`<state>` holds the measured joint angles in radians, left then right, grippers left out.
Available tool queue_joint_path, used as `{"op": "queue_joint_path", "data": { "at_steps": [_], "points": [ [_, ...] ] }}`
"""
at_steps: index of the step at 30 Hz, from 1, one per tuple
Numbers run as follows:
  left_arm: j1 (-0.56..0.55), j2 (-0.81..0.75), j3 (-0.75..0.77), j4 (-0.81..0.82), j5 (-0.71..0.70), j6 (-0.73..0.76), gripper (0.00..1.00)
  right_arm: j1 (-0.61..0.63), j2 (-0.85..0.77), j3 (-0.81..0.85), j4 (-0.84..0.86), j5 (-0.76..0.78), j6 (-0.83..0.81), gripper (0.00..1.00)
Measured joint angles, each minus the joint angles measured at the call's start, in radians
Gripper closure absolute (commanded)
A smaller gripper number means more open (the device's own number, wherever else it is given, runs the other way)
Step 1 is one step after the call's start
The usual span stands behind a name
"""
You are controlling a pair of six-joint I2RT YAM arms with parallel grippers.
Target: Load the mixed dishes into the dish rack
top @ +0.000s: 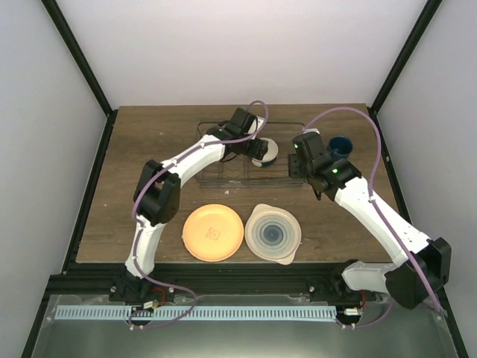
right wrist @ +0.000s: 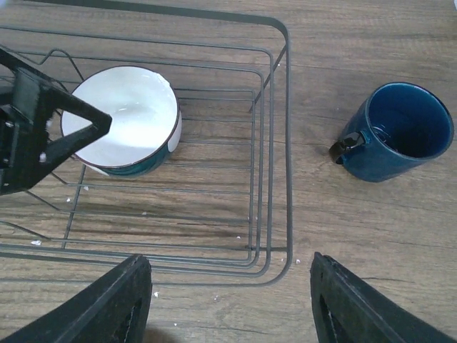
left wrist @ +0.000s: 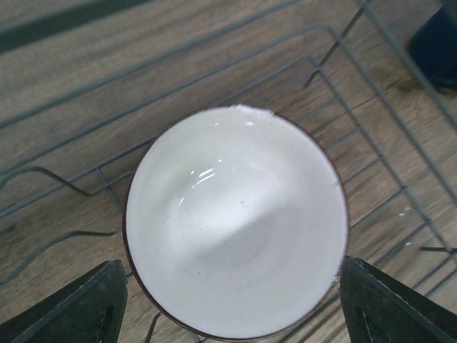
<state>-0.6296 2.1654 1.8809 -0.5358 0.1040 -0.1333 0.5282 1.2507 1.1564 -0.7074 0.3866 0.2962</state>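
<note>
The small white bowl (left wrist: 235,221) stands upright inside the dark wire dish rack (top: 223,177), near its right end; it also shows in the right wrist view (right wrist: 121,118). My left gripper (left wrist: 232,286) is open just above it, one finger on each side of the rim. My right gripper (right wrist: 228,261) is open and empty over the rack's near right corner (right wrist: 288,143). The dark blue mug (right wrist: 407,132) stands on the table right of the rack. The orange plate (top: 213,232) and the pale blue-ringed plate (top: 273,233) lie flat near the front. The striped plate is out of view.
The rack's upright wire dividers (left wrist: 107,184) stand left of the bowl. The mug (top: 341,146) is close to my right wrist. Black frame posts run along both sides of the wooden table (top: 149,149).
</note>
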Motion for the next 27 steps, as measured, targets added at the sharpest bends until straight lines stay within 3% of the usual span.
{"op": "queue_joint_path", "data": {
  "at_steps": [16, 23, 27],
  "points": [
    [0.000, 0.106, 0.088, -0.053, -0.070, 0.018, 0.19, 0.000, -0.045, -0.039, -0.034, 0.001, 0.010, 0.35],
    [-0.001, 0.163, 0.124, -0.027, -0.075, 0.026, 0.20, 0.000, -0.054, -0.056, -0.033, -0.021, 0.013, 0.20],
    [0.002, 0.178, 0.134, -0.015, -0.082, 0.029, 0.22, 0.000, -0.070, -0.064, -0.033, -0.042, 0.012, 0.18]
  ]
}}
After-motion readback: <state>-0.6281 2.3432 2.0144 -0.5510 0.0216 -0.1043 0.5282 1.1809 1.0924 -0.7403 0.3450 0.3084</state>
